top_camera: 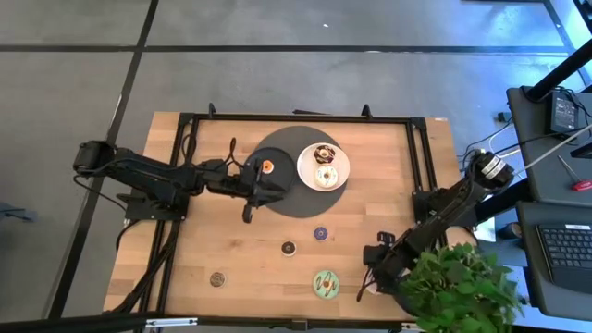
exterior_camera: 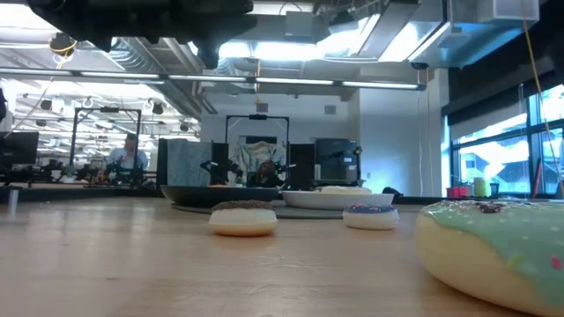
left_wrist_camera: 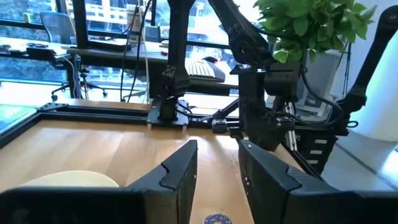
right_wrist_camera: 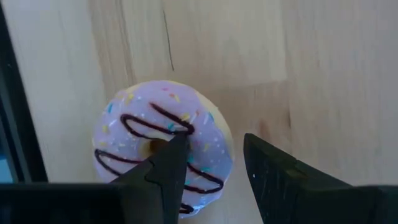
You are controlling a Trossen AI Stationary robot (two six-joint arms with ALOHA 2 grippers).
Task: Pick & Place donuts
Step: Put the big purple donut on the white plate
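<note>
Wood table (top_camera: 370,194) carries scattered donuts (top_camera: 325,283), two sitting on a white plate (top_camera: 339,160). Left gripper (top_camera: 264,176), over the black plate (top_camera: 277,199), stands half-open, empty. Right gripper (right_wrist_camera: 214,158) hangs open above a pink donut (right_wrist_camera: 161,140). Office room (exterior_camera: 264,132) lies beyond.

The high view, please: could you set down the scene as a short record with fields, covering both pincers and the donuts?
left pincer: over the black plate, beside an orange mini donut
right pincer: open, above a pink donut with chocolate stripes, near the plant
white plate: holds two donuts
loose on table: green donut, purple mini donut, two dark mini donuts
</note>
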